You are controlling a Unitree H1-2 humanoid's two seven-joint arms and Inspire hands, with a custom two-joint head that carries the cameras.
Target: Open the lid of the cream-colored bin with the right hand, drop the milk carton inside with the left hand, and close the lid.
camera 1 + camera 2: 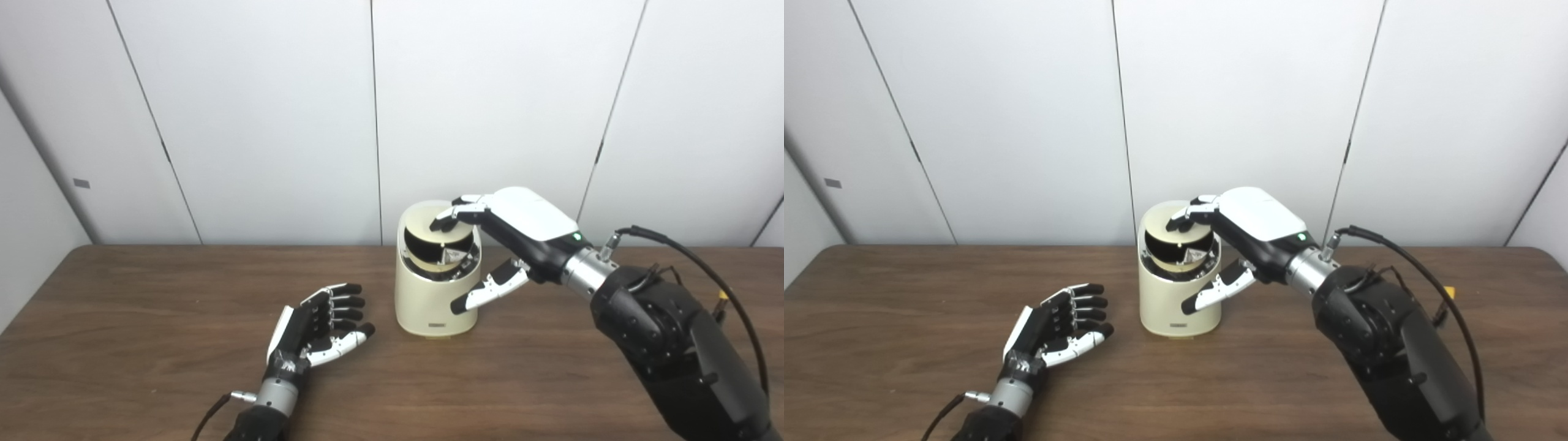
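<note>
Nearest the cameras, the dark wood-grain table (153, 367) carries the left hand (321, 327), which rests low on the surface with palm turned inward, fingers spread and extended toward the bin; nothing is held in it. No milk carton is seen on the table or in either hand. Something pale and angular is glimpsed inside the bin's mouth beneath the lid, and it may be the carton, though this cannot be confirmed from either view.

Just beyond and to the right of the left hand stands the cream-coloured cylindrical plastic bin (429, 306), upright, its long axis vertical. It is set between the two hands, near the left hand's fingertips but apart from them.

The bin's round cream swing lid (436, 228) is seen tilted, its front edge raised and a dark gap opened below it, so that the interior is partly exposed. The right hand (508, 236) is reached in from the right, above the bin's top. Its fingers (456, 214) are laid on the upper face of the lid, while the thumb (490, 288) hangs apart beside the bin's right wall, just off it. The hand is not clamped on anything; the lid is pressed, not gripped.

The relation that matters is judged to be this: the lid lies directly under the right fingertips, so the right hand is the nearer one, and lifting those fingers is likely what lets the lid swing level.

Behind the table, plain white wall panels (275, 110) are seen.
</note>
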